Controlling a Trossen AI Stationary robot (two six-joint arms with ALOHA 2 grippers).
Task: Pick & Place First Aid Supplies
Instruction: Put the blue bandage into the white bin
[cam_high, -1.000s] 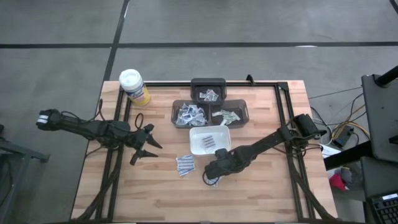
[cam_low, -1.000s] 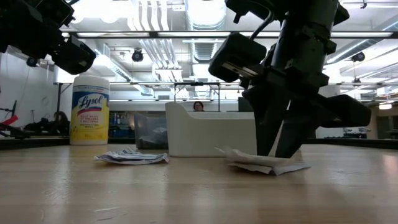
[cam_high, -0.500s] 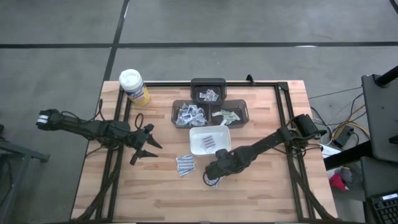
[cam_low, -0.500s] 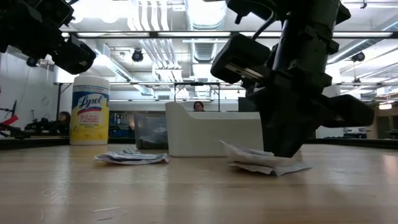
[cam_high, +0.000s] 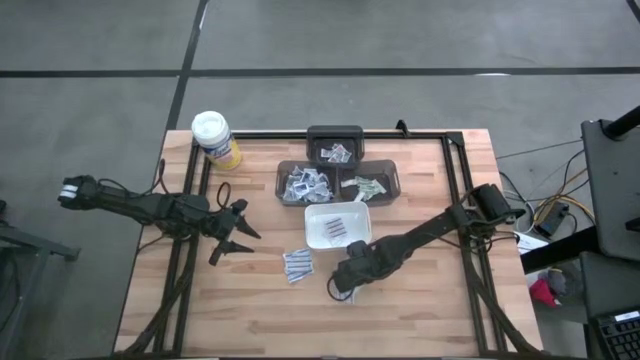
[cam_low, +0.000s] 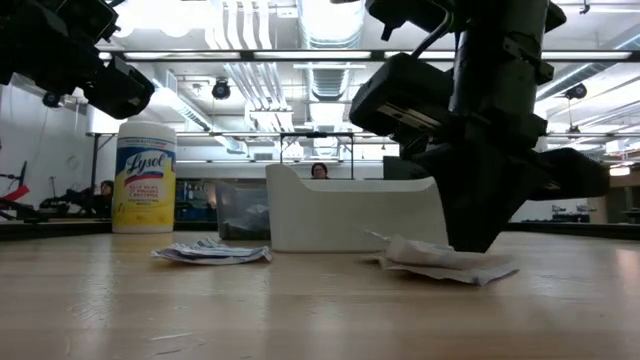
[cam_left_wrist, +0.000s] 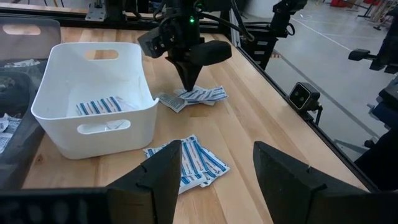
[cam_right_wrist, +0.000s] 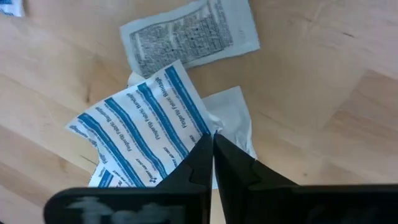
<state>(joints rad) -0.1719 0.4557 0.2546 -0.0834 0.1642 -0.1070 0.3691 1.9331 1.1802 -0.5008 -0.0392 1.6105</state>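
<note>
The first aid supplies are small flat packets. One small pile (cam_high: 347, 293) lies on the wooden table near the white tray (cam_high: 337, 226), and a second pile (cam_high: 297, 264) lies to its left. My right gripper (cam_high: 342, 285) stands over the first pile, pointing steeply down, shut on a blue-striped packet (cam_right_wrist: 143, 124). A grey-printed packet (cam_right_wrist: 189, 34) and a white one (cam_right_wrist: 235, 115) lie beside it. More packets fill the dark bins (cam_high: 305, 183). My left gripper (cam_left_wrist: 214, 168) hangs open above the table's left part, touching nothing. My right gripper pinches the blue-striped packet at its edge (cam_right_wrist: 198, 127) between its two fingertips, coming from above and pointing steeply down. The packet lies on the pile (cam_low: 445, 262), which rests on the table. Whether the white packet beneath is also between the fingers cannot be told.
A yellow canister (cam_high: 216, 139) with a white lid stands at the far left corner. Three dark bins (cam_high: 335, 146) sit behind the white tray, which holds a few striped packets (cam_left_wrist: 99, 106). A black frame rail (cam_high: 462, 190) runs along the table's sides.
My right gripper has shut over the pile while shifting slightly sideways; its two fingers stood apart a second ago and now meet. The packets under it have been pressed flatter and nudged a little sideways.
</note>
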